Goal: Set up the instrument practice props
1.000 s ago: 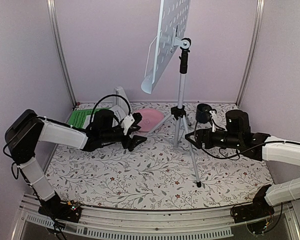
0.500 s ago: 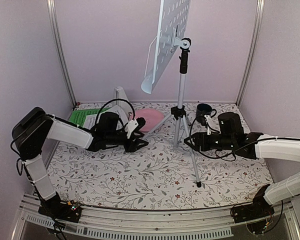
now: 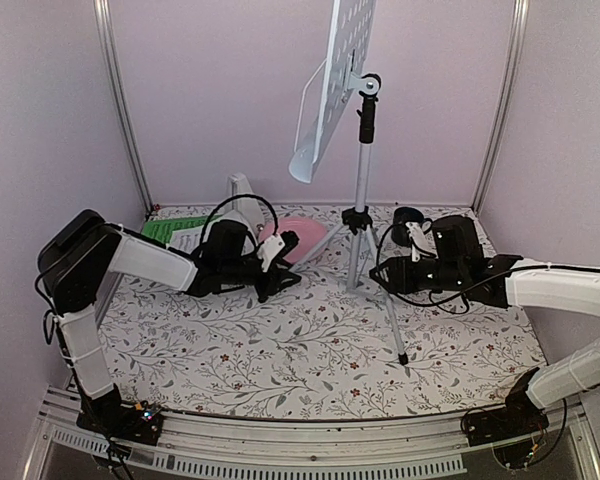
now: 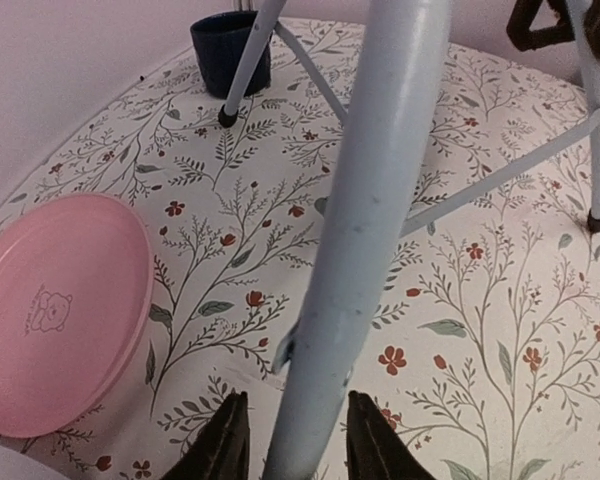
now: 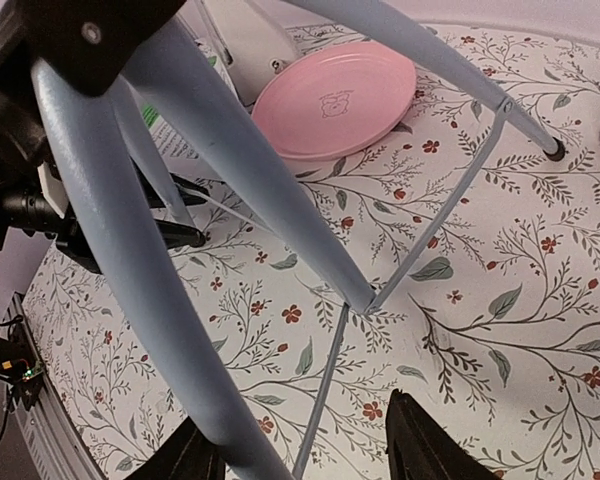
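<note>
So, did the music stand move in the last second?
Yes. The music stand has shifted: its near foot now sits slightly further right and further from the front rail, and its desk has turned more edge-on.

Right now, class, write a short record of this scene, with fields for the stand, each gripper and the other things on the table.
music stand: upright on its tripod
left gripper: fingers either side of a tripod leg, grip unclear
right gripper: open, astride another tripod leg
metronome: back left, near the wall
green sheet, white sheet: flat at the back left
plate: left of the tripod
mug: right of the tripod
</note>
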Controlling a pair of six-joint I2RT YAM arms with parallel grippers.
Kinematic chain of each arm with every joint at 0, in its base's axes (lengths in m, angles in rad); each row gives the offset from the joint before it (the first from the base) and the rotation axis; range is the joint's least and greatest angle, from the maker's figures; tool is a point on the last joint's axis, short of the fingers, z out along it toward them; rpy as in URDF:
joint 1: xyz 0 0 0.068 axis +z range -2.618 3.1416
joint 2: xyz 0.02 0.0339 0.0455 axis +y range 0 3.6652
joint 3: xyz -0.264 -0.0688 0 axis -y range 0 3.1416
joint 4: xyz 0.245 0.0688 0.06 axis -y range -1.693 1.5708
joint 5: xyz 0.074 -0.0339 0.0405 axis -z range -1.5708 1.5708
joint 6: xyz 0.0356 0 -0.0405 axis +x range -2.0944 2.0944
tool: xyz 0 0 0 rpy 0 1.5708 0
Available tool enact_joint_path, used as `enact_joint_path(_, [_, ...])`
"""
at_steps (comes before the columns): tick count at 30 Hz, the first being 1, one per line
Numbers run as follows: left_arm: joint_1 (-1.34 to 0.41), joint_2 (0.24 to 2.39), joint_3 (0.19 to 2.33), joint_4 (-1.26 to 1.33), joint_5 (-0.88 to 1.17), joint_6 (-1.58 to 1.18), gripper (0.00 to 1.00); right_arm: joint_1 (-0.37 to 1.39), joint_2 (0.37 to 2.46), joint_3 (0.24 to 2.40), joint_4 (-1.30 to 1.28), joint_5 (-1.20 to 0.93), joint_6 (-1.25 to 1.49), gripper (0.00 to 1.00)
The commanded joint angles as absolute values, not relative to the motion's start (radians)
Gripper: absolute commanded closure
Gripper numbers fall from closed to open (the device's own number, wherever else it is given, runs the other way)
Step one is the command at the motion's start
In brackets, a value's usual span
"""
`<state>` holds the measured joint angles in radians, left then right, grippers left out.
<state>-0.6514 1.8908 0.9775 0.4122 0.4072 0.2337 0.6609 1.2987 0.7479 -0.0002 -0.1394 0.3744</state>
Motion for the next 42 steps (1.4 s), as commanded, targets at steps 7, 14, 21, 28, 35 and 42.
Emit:
enact_joint_path(7, [-0.646, 1.915, 0.989, 0.419, 0.42, 0.233, 0.74, 0.58, 1.352, 0.825, 0.015, -0.06, 0.293, 0.45])
enact_joint_path(14, [-0.647, 1.912, 0.983, 0.43, 0.434, 0.219, 0.83, 0.554, 1.398, 0.866, 0.035, -0.078, 0.253, 0.45])
enact_joint_path(21, [-0.649, 1.942, 1.002, 0.421, 0.404, 0.216, 0.73, 0.551, 1.43, 0.889, 0.051, -0.09, 0.208, 0.45])
enact_joint_path(28, [-0.647, 1.999, 1.057, 0.377, 0.409, 0.215, 0.7, 0.549, 1.394, 0.857, 0.014, -0.106, 0.212, 0.36])
enact_joint_path(35, [-0.647, 1.997, 1.053, 0.373, 0.451, 0.22, 0.77, 0.55, 1.367, 0.817, -0.006, -0.13, 0.234, 0.35])
enact_joint_path(42, [-0.649, 1.977, 1.01, 0.421, 0.441, 0.19, 0.88, 0.548, 1.427, 0.866, 0.017, -0.132, 0.203, 0.42])
